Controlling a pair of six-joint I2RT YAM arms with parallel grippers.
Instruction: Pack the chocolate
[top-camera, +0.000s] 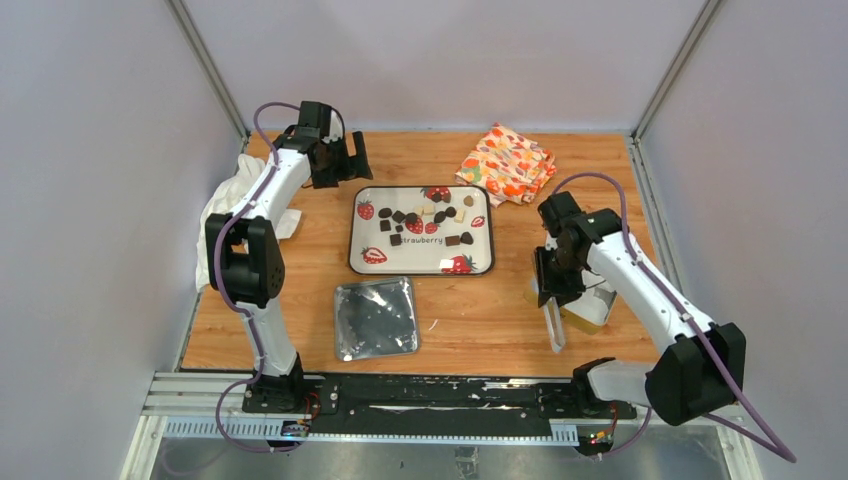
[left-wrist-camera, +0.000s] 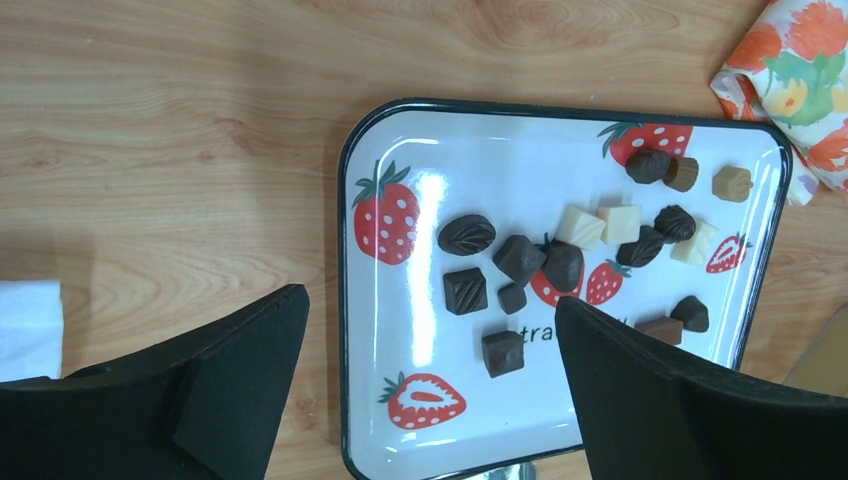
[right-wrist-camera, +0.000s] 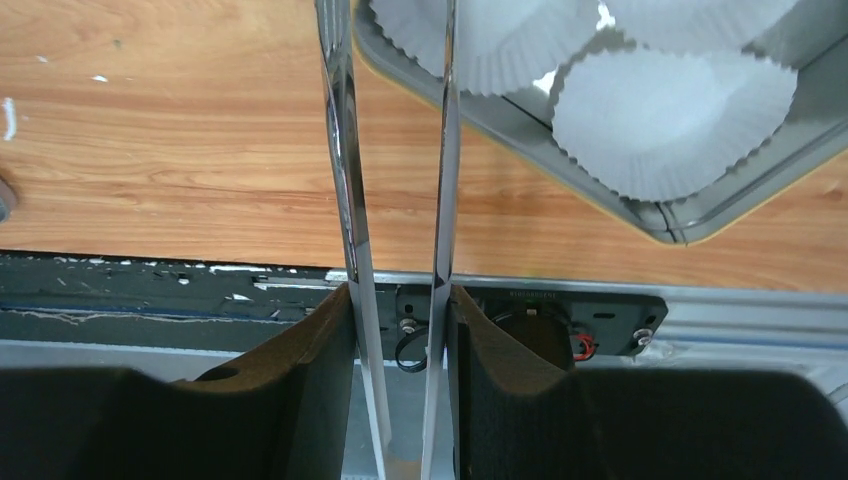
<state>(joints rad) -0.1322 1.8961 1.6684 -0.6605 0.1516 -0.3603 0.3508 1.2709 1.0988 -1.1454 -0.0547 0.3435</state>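
Observation:
The chocolate (top-camera: 420, 220) lies as several small pieces, dark brown, tan and cream, on a white strawberry-print tray (top-camera: 352, 240). In the left wrist view the pieces (left-wrist-camera: 466, 290) spread across the tray (left-wrist-camera: 345, 300). My left gripper (top-camera: 350, 160) (left-wrist-camera: 430, 297) hangs open above the tray's left end, with nothing between its fingers. My right gripper (top-camera: 548, 295) (right-wrist-camera: 398, 300) is shut on metal tongs (top-camera: 553, 325) (right-wrist-camera: 345, 180) at the right. The tongs' arms stand apart and their tips are out of view. A grey box (right-wrist-camera: 560, 170) with white pleated paper cups (right-wrist-camera: 680, 110) sits just beside them.
A shiny silver square tray (top-camera: 375, 318) lies in front of the strawberry tray. An orange patterned cloth (top-camera: 507, 163) is at the back right, and a white cloth (top-camera: 225, 205) lies by the left arm. The metal rail (right-wrist-camera: 200, 290) runs along the near edge.

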